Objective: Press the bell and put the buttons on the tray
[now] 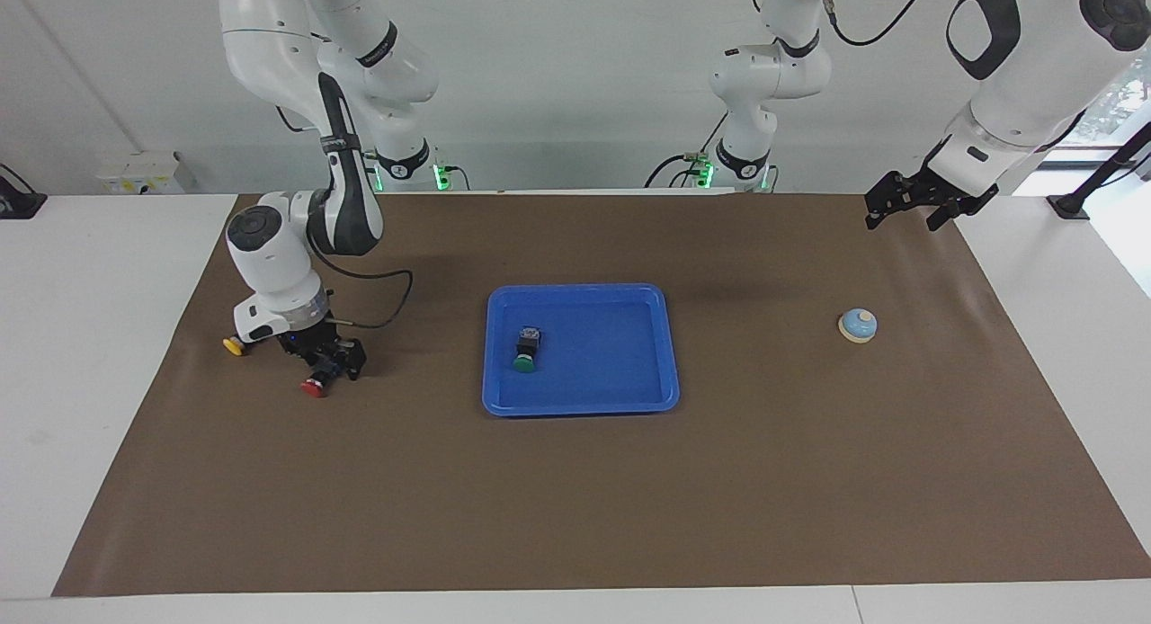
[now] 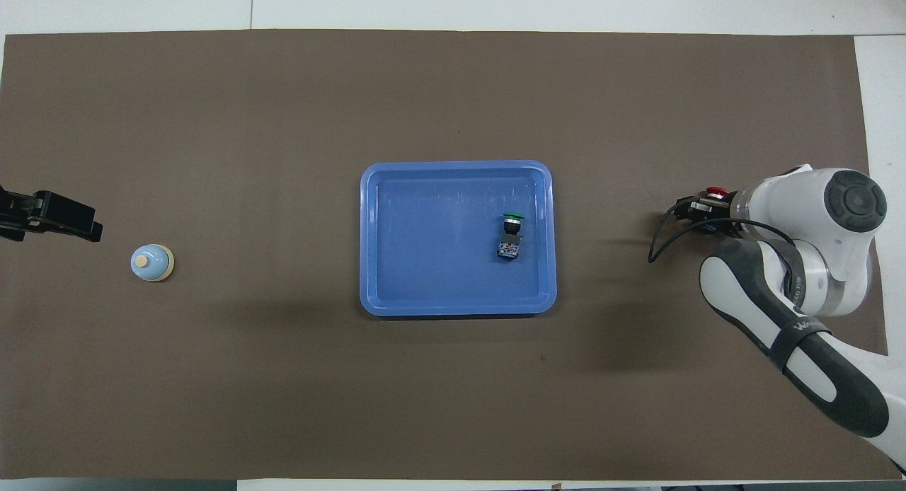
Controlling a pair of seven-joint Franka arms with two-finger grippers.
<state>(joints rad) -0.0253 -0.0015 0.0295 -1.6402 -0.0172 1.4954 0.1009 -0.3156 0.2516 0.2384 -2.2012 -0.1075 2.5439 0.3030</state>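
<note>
Brown tabletop (image 1: 575, 498) lay under us; our right gripper's (image 1: 325, 365) fingers straddled the red button (image 1: 315, 387) to lift it; our left gripper (image 1: 917, 201) waited, fingers spread.

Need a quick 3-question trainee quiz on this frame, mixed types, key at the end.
1. True or false: the green button lies in the tray.
2. Which button is the right gripper down at? A yellow, B red, C green
3. Fill in: the left gripper waits up in the air, and the ____ on the brown mat is the thing nearest it.

Key: 1 true. 2 B: the red button; the yellow button lies beside it, toward the right arm's end of the table. 3 bell.
</note>
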